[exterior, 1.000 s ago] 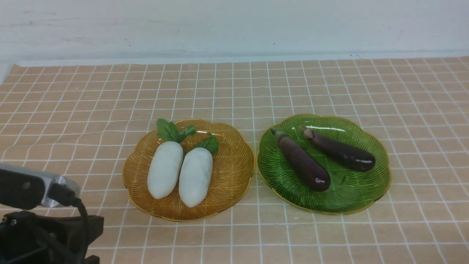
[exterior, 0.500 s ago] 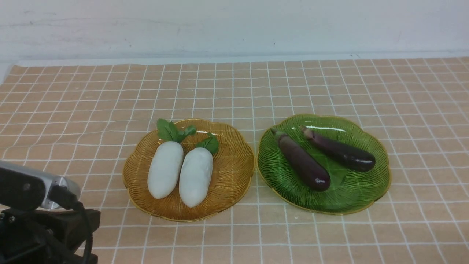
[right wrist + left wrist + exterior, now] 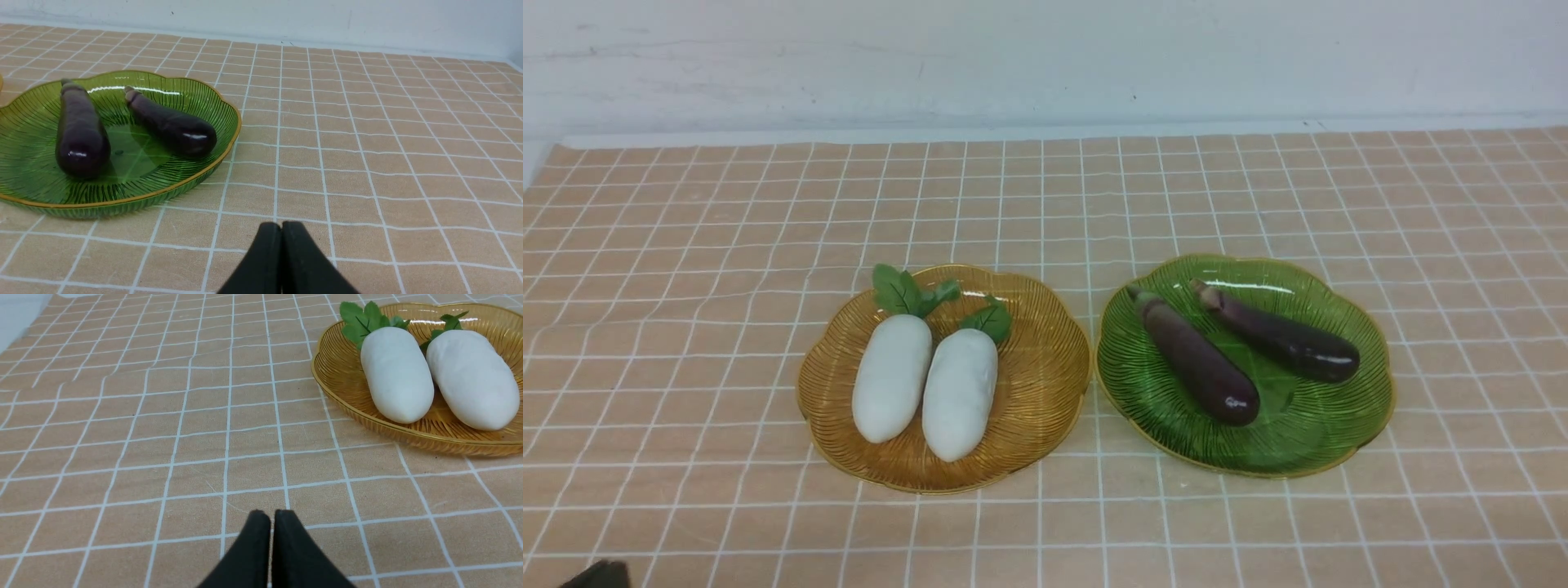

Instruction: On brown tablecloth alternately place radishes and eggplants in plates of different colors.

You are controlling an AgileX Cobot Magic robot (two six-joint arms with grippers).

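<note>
Two white radishes (image 3: 892, 377) (image 3: 959, 393) lie side by side in the amber plate (image 3: 1045, 384), leaves pointing away from me. Two dark purple eggplants (image 3: 1196, 363) (image 3: 1278, 333) lie in the green plate (image 3: 1364, 392) to its right. Both plates rest on the brown tablecloth (image 3: 686, 245). My left gripper (image 3: 272, 514) is shut and empty, low over bare cloth, short of the amber plate (image 3: 327, 375) and its radishes (image 3: 396, 373). My right gripper (image 3: 281, 226) is shut and empty over cloth beside the green plate (image 3: 220, 110) with its eggplants (image 3: 81, 130).
A white wall (image 3: 1045, 57) runs behind the cloth's far edge. A dark scrap of my left arm (image 3: 596, 576) shows at the bottom left corner of the front view. The cloth is slightly wrinkled at the left.
My left arm has drawn back down and out of the front view, leaving only a dark scrap at the bottom left corner. Radishes, eggplants and plates have not moved.
</note>
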